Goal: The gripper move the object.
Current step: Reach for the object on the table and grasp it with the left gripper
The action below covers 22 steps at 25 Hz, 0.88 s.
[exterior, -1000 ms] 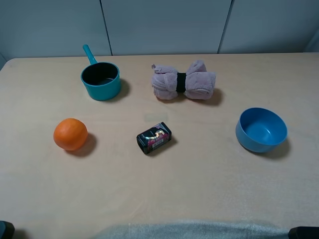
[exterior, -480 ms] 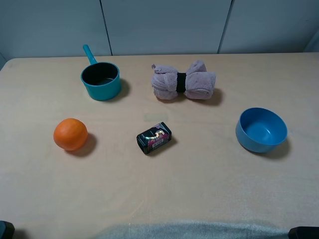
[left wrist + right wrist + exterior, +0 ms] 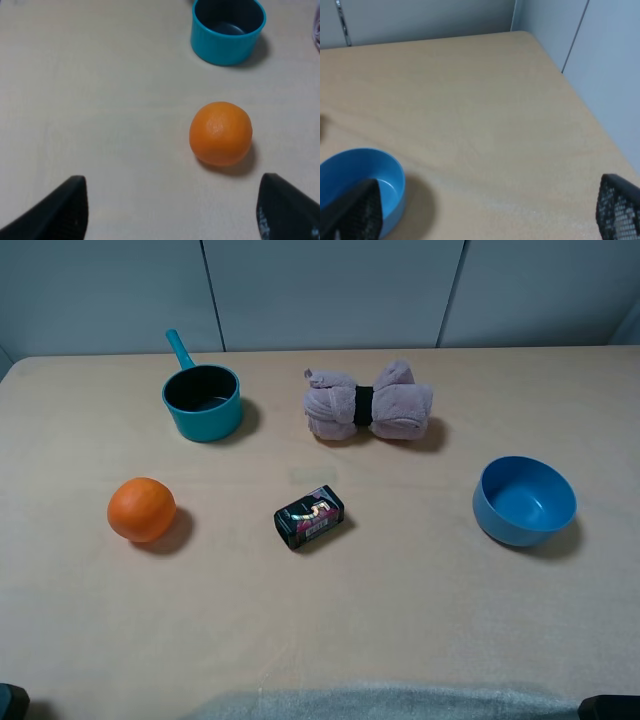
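Note:
The orange ball (image 3: 141, 509) rests on the table at the left, in front of the teal pot (image 3: 202, 403). In the left wrist view the ball (image 3: 220, 133) lies ahead of my left gripper (image 3: 172, 205), a little toward one finger. The gripper's two black fingers (image 3: 62, 210) stand wide apart, open and empty, not touching the ball. My right gripper (image 3: 487, 212) is also open and empty, near the blue bowl (image 3: 355, 185). In the exterior high view only dark bits of the arms show at the bottom corners (image 3: 10, 702).
A small black printed box (image 3: 309, 517) lies mid-table. A rolled pink towel (image 3: 368, 404) with a black band lies at the back. The blue bowl (image 3: 524, 500) stands at the right. The teal pot (image 3: 228, 30) stands beyond the ball. The table's right edge (image 3: 570, 95) is near.

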### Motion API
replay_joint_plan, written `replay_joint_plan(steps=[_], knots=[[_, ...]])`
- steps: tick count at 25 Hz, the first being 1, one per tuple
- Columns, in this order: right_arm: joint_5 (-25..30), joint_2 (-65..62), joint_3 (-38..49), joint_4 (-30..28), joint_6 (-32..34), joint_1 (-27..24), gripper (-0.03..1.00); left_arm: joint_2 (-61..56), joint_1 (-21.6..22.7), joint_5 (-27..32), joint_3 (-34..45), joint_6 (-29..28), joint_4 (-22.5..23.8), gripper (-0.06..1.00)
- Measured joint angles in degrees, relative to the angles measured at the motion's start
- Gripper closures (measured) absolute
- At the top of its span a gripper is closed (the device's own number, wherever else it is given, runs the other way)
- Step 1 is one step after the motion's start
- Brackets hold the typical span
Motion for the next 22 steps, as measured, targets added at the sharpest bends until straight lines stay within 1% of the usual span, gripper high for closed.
replay_joint_plan(steps=[22], knots=[[0.0,0.0,0.0,0.0,0.0,0.0,0.32,0.0,0.0,-0.25,0.0,0.0,0.0,0.18]])
